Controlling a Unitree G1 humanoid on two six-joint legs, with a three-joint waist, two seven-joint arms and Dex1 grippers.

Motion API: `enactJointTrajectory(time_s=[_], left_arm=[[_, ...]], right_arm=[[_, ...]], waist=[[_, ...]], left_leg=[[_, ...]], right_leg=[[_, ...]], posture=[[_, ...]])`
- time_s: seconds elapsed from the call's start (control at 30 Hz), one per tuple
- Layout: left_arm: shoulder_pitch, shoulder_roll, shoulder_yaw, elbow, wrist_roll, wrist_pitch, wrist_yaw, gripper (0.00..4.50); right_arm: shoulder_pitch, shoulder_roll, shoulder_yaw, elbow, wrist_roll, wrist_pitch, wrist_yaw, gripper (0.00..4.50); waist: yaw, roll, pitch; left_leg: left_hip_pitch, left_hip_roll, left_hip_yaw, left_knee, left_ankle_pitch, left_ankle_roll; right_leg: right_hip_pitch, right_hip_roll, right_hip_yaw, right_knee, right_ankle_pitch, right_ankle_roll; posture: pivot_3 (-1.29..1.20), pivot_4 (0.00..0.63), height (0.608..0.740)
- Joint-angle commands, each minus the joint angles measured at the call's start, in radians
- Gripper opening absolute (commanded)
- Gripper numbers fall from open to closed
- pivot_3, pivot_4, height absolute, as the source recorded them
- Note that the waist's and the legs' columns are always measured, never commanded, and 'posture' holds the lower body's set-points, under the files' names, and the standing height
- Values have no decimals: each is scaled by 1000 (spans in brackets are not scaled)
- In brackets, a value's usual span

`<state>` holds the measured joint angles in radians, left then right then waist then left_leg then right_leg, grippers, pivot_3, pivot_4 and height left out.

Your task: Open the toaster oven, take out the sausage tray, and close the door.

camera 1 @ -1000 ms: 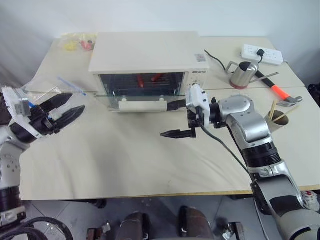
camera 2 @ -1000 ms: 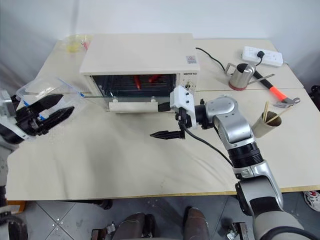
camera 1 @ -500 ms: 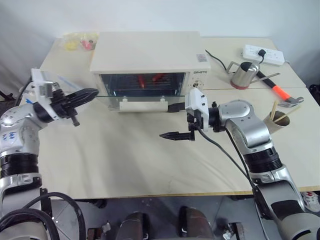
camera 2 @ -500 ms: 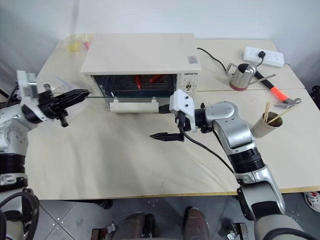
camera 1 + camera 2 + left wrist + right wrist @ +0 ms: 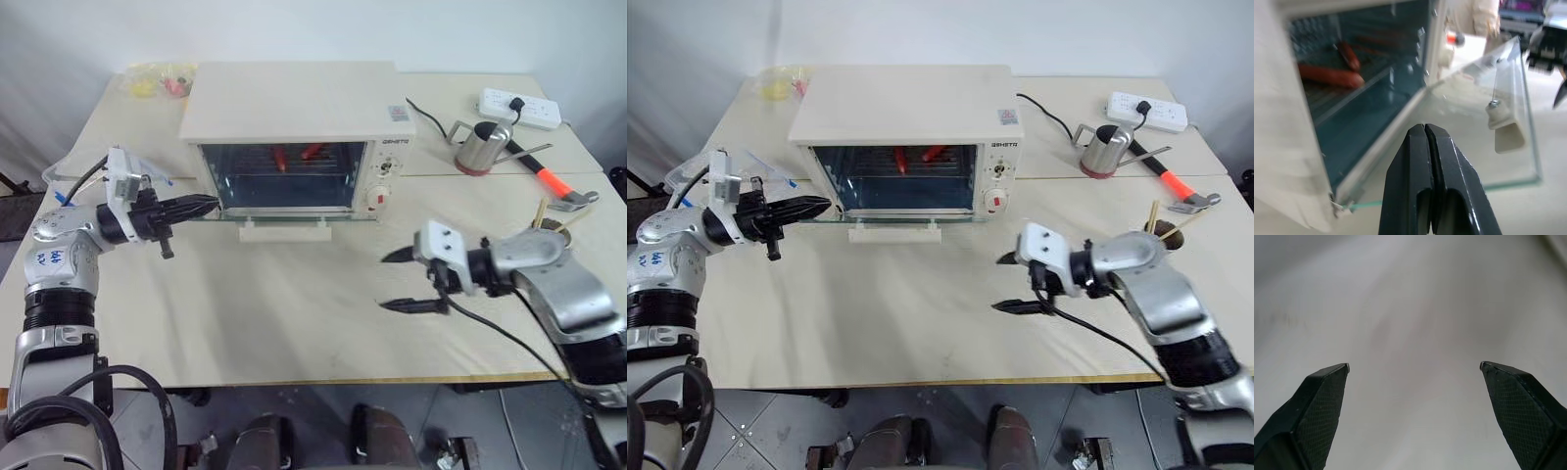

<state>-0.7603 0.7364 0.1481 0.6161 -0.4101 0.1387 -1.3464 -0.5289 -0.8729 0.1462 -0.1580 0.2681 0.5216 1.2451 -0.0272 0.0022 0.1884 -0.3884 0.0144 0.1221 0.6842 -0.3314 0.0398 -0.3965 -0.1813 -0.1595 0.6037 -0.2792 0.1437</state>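
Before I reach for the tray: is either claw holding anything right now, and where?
Nothing is held. The left claw is shut empty at the open door; the right claw is open.

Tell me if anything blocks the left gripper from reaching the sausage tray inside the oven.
Nothing visible does. The door is folded partly down, so the toaster oven mouth is open. The left gripper, fingers shut, sits at the opening's left corner, and the sausage tray lies beyond it inside.
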Motion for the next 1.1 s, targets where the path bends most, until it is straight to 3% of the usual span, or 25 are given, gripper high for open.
enactJointTrajectory(time_s=[0.03,0.2,0.3,0.43,0.57,0.77,0.9,1.1], left_arm=[[1,20,-53,1,63,-46,-48,31],[10,28,-121,29,151,-133,-81,31],[26,34,-162,47,221,-207,-66,31],[52,18,-177,53,265,-303,-23,31],[75,-22,-135,43,284,-439,133,31],[210,-104,19,-164,143,-347,354,31],[339,-177,104,-396,15,-169,482,919],[469,-312,207,-614,-108,-157,635,2849]], right_arm=[[-54,-35,-76,-25,36,10,-3,4500],[-124,-71,-81,5,17,-26,10,4500],[-213,-21,-43,20,-26,-44,-49,4500],[-303,117,40,32,-108,-80,-161,4500],[-356,291,160,82,-259,-157,-319,4500],[-437,460,267,260,-457,-234,-529,4500],[-506,546,307,435,-571,-291,-661,4500],[-605,605,404,690,-763,-396,-824,4500]], waist=[[-4,0,0],[-1,0,0],[-1,-1,0],[-5,-2,0],[-4,-2,0],[-5,-2,0],[-11,-2,0],[-23,-2,-1]], left_leg=[[0,0,1,0,0,0],[0,0,1,0,1,0],[0,0,0,0,1,0],[0,1,0,0,1,0],[1,1,0,0,1,-1],[-1,1,-3,1,2,0],[-2,2,-6,0,2,0],[-1,3,-6,1,2,0]], right_leg=[[0,0,1,0,0,0],[0,0,1,0,0,0],[-1,-1,0,0,0,0],[-2,0,0,2,0,0],[-1,-1,1,4,0,-1],[-3,-3,-1,6,0,0],[-3,-3,-1,8,0,0],[-2,-3,0,7,0,0]], posture=[[0,150,740],[0,150,740],[0,150,740],[0,150,740],[0,150,740],[0,150,740],[0,150,740],[0,150,740]])
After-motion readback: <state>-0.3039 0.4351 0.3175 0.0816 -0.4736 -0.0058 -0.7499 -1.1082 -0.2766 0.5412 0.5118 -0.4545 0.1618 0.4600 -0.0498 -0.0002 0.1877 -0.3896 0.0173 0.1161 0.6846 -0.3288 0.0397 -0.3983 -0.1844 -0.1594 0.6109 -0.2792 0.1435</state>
